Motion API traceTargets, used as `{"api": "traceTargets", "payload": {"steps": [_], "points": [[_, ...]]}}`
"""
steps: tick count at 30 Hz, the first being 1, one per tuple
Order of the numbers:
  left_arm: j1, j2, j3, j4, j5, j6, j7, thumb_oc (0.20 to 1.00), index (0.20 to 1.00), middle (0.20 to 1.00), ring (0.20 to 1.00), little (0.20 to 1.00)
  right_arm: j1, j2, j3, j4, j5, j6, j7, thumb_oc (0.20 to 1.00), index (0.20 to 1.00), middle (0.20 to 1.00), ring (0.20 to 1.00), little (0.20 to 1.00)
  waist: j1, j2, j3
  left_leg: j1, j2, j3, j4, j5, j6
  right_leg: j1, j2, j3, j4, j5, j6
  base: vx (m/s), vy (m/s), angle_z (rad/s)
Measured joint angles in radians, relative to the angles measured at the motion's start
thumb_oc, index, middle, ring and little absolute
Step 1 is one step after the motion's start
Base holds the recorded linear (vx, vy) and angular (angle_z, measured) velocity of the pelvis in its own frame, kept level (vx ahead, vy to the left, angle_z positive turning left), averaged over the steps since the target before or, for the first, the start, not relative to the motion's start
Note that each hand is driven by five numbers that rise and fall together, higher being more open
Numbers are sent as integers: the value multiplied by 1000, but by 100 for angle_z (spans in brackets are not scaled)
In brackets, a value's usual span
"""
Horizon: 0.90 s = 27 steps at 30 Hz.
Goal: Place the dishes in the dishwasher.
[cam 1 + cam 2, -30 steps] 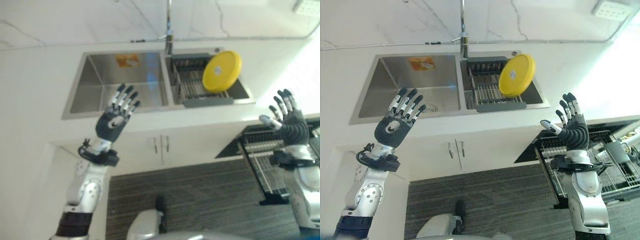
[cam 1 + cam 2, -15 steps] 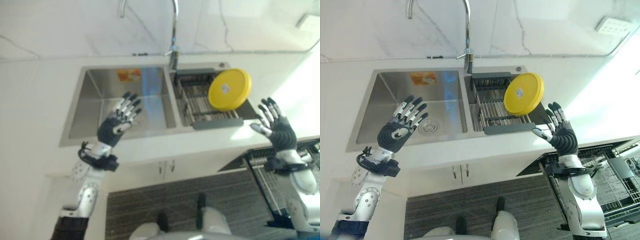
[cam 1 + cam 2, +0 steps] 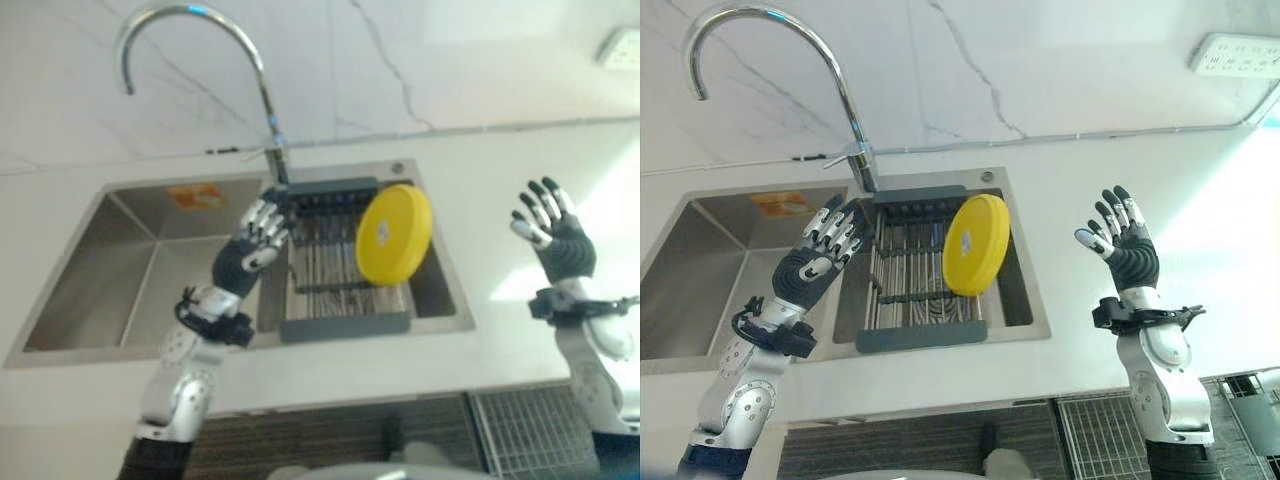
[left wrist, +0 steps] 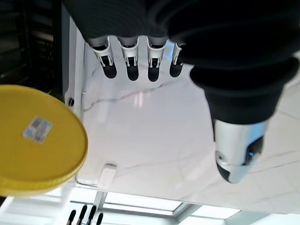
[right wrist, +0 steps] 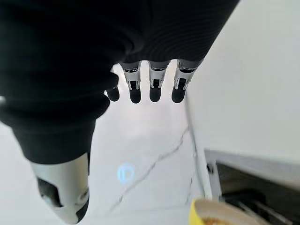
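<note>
A round yellow plate (image 3: 976, 245) stands on edge, leaning in a grey dish rack (image 3: 915, 335) set in the right basin of the sink. My left hand (image 3: 818, 262) hovers open over the rack's left side, a short way left of the plate, fingers straight. The plate's underside with a small sticker (image 4: 37, 129) shows past the left hand's fingers (image 4: 131, 61). Over the white counter to the right of the sink, my right hand (image 3: 1122, 244) is raised and open, holding nothing. Its fingers (image 5: 154, 84) are straight, and the plate's rim (image 5: 220, 213) shows beyond them.
A steel double sink (image 3: 700, 290) lies in a white counter (image 3: 1210, 280), with a tall curved tap (image 3: 845, 100) behind it and a marbled wall. A wire dishwasher rack (image 3: 1110, 440) is pulled out below the counter edge at lower right. A wall socket (image 3: 1230, 52) sits top right.
The camera has moved closer and rightward toward the sink. My left hand has moved from over the left basin to over the dish rack. My right hand has risen beside the sink.
</note>
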Motion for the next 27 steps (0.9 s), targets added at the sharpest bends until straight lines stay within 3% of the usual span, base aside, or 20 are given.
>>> {"api": "traceTargets", "payload": {"steps": [2, 3, 5, 8, 11, 27], "points": [[-15, -6, -4, -3, 0, -1, -8, 1000, 1000, 1000, 1000, 1000, -1, -27, -2, 0, 0, -1, -4, 1000, 1000, 1000, 1000, 1000, -20, 31, 9, -39, 12, 82, -96, 10, 0, -1, -7, -47, 0, -13, 18, -59, 121, 68], [-19, -15, -6, -2, 1, -5, -8, 1000, 1000, 1000, 1000, 1000, -1, -35, -2, 0, 0, -2, -5, 1000, 1000, 1000, 1000, 1000, -23, 57, 11, -57, 20, 93, -118, 15, 4, -1, 1, -59, -6, -10, 22, -47, 151, 28], [-18, -19, -9, -2, 4, -21, -6, 1000, 1000, 1000, 1000, 1000, 1, -28, -2, -2, 1, -4, -11, 1000, 1000, 1000, 1000, 1000, -21, 73, 10, -60, -7, 73, -156, 23, 23, -12, -6, -45, -3, -7, 27, -7, 146, -6], [-16, -9, 3, -3, 3, -26, -6, 1000, 1000, 1000, 1000, 1000, 52, 1, -5, -39, 0, -5, -10, 1000, 1000, 1000, 1000, 1000, -25, 40, 10, -65, -67, 68, -163, 42, 55, -17, -63, -25, 1, 15, 66, 27, 93, -3], [-16, -2, 6, -4, 9, -29, -6, 1000, 1000, 1000, 1000, 1000, 47, 56, 5, -52, 36, -5, -17, 1000, 1000, 1000, 1000, 1000, -19, 13, -5, -51, -94, 62, -162, 49, 88, 1, -87, -32, 1, 25, 88, 19, 74, 11], [-17, 22, 13, -4, 9, -49, 35, 1000, 1000, 1000, 1000, 1000, 11, 86, 6, -27, 67, 1, -81, 1000, 1000, 1000, 1000, 1000, -11, -53, -24, -22, -96, 68, -162, 44, 91, 22, -89, -13, 0, 19, 106, 8, 22, -1]]}}
